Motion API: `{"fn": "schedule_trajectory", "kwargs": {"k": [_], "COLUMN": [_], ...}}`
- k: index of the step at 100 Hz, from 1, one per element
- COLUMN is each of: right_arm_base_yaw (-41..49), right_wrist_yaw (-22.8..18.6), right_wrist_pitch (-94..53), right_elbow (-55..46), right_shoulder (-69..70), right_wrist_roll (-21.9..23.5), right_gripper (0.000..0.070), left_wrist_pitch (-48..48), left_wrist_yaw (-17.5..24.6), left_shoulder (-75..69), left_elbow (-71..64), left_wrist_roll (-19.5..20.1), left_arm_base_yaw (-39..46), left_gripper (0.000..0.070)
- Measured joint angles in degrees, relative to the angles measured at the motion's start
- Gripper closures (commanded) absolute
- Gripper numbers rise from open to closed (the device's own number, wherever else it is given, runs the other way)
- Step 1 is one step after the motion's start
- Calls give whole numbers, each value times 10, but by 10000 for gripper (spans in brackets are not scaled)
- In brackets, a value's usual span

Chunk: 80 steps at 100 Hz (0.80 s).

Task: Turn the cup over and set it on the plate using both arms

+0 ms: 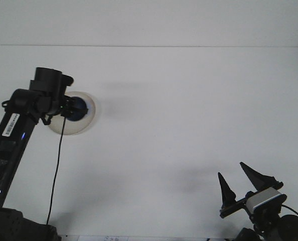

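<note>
Front view: left gripper [70, 109] over the plate [84, 128] at far left of the table [189, 100], apparently pinching the blue cup [80, 109], though the wrist hides the fingers. Cup sits above the plate's centre; contact not readable from here. Best to lower straight down, keep the cup upright and centred, release only once seated, then lift clear vertically. Right gripper [239, 183] idle near right, fingers spread, holding nothing.

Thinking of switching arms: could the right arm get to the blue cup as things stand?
Probably not easily: the blue cup sits over the plate at far left under the left gripper, while the right gripper waits near right.
</note>
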Motion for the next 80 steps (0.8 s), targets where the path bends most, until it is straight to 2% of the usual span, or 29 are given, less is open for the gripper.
{"fn": "schedule_trajectory", "kwargs": {"k": [11, 25, 70, 80], "right_arm_base_yaw": [0, 0, 0, 0], "right_wrist_yaw": [0, 0, 0, 0], "right_wrist_pitch": [0, 0, 0, 0], "right_elbow": [0, 0, 0, 0], "right_shoulder": [0, 0, 0, 0], "right_wrist_roll": [0, 0, 0, 0], "right_gripper": [204, 204, 205, 205], "left_wrist_pitch": [8, 13, 36, 36], "left_wrist_yaw": [-2, -2, 1, 19], "left_shoulder": [18, 56, 155, 175], "left_elbow": [0, 0, 0, 0], "left_wrist_roll": [-1, -5, -15, -17], "left_arm_base_yaw": [57, 89, 93, 93], "left_gripper": [695, 695, 695, 695]}}
